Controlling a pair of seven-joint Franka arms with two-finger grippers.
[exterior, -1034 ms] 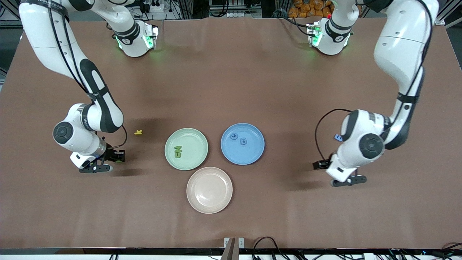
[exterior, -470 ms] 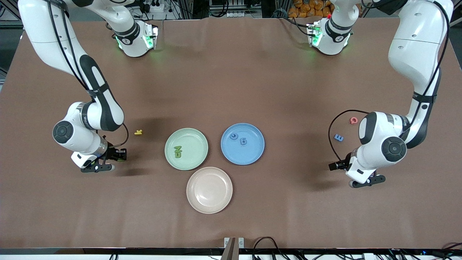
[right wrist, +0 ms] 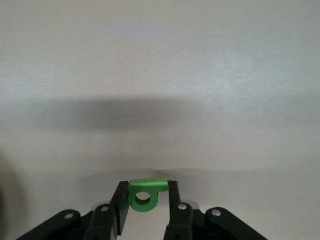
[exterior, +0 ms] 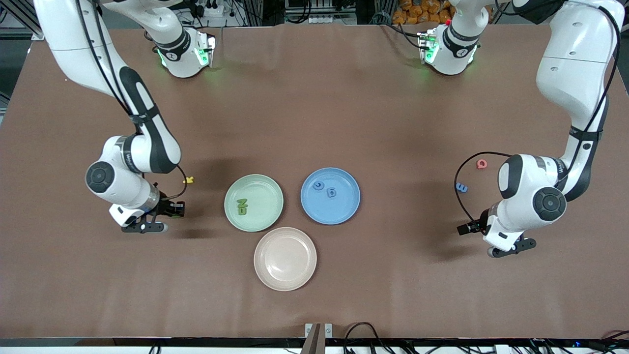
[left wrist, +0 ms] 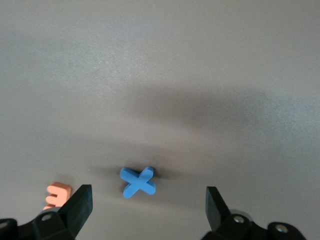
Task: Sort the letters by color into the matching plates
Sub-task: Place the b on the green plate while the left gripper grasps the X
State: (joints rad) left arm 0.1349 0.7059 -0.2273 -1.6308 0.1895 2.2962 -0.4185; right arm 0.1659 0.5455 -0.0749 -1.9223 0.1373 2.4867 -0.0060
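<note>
A: What does the right gripper [right wrist: 146, 200] pinch?
B: A chunky green letter [right wrist: 145, 192] with a round hole, above the matte brown tabletop [exterior: 314, 123] beside the mint plate [exterior: 253, 202].
A: The left gripper [left wrist: 149, 202]?
B: Spread wide over a blue X-shaped letter [left wrist: 138, 181]; an orange letter [left wrist: 56, 194] lies beside.

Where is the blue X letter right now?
In the left wrist view, the blue X letter lies on the table between the open left end effector's fingers, beside an orange letter.
</note>
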